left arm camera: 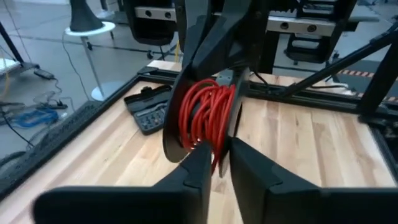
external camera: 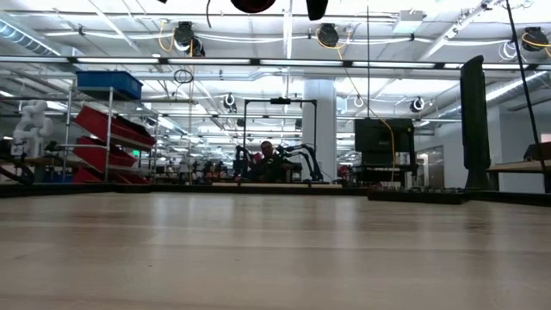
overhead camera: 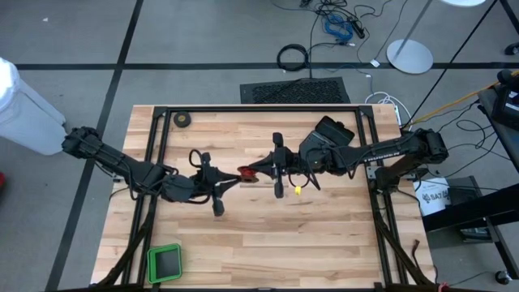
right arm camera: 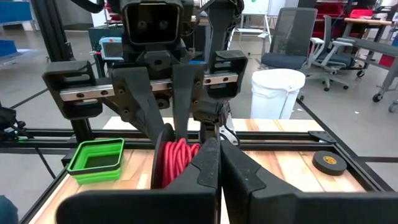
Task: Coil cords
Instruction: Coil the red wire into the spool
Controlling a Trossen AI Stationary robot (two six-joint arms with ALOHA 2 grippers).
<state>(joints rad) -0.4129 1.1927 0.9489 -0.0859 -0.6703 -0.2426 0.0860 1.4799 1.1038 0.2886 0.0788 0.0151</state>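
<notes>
The red wire (left arm camera: pixel 208 118) is wound in several turns on a black reel (left arm camera: pixel 173 134), which is lifted above the middle of the table between my two grippers (overhead camera: pixel 247 173). My left gripper (left arm camera: pixel 219 163) comes from the table's left and is shut at the lower edge of the coil. My right gripper (right arm camera: pixel 219 149) comes from the right and is shut beside the coil (right arm camera: pixel 177 158). In the low view only the underside of the reel (external camera: pixel 252 4) shows, at the top edge. My left gripper pinches the red wire at the lower edge of the coil (left arm camera: pixel 216 160) between its two fingertips, coming level from the table's left. The coil is clear of the table. My right gripper is shut at the reel's side (right arm camera: pixel 208 134), coming level from the table's right. Its own fingers hide the place of contact. The reel stands on edge, lifted clear.
A black tape roll (overhead camera: pixel 183 120) lies at the far left of the table and a green tray (overhead camera: pixel 165 263) at the near left. A black case (overhead camera: pixel 334 130) lies at the far right. A small yellow thing (overhead camera: pixel 298 190) hangs from my right arm's cable.
</notes>
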